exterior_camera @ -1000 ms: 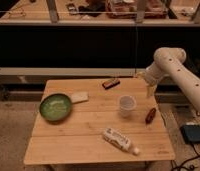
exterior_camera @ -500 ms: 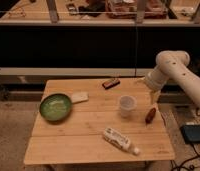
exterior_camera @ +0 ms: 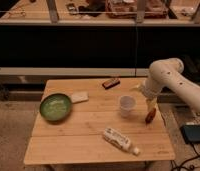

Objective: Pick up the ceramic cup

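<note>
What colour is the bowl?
The bowl is green, clearest in the camera view. The gripper hangs beside the cup.

On the table (exterior_camera: 83,131), the ceramic cup (exterior_camera: 127,105) sits centre-right: bowl (exterior_camera: 55,107) at its 9 o'clock, bottle (exterior_camera: 118,140) at 6, gripper (exterior_camera: 152,105) just beside at 3.

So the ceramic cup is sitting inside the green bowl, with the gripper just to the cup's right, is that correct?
Not quite. The camera view shows the ceramic cup standing on the table, apart from the green bowl and well to its right, not inside it. The gripper is indeed just right of the cup.
</note>
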### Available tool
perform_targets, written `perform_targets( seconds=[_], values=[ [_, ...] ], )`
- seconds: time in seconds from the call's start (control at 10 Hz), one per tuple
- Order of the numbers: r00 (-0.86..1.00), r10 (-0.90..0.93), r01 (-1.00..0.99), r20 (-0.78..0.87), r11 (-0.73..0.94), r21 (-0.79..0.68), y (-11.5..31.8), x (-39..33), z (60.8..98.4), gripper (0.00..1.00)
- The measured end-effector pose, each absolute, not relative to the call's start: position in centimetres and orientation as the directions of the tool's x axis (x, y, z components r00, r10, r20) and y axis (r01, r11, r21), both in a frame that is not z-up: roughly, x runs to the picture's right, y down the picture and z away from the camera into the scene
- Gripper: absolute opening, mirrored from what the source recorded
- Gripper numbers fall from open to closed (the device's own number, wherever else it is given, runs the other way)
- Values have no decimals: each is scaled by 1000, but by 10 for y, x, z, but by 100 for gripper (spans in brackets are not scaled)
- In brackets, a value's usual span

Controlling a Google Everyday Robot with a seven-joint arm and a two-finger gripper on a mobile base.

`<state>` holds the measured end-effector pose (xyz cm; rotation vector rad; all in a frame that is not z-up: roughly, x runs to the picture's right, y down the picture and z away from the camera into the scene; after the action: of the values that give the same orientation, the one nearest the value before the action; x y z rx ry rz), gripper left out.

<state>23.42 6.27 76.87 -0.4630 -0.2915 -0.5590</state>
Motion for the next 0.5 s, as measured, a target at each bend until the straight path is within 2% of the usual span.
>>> perform_targets(
  seconds=[0.5],
  values=[
    [801,-453,583,392,740,-336,90,220,769,80]
  ],
)
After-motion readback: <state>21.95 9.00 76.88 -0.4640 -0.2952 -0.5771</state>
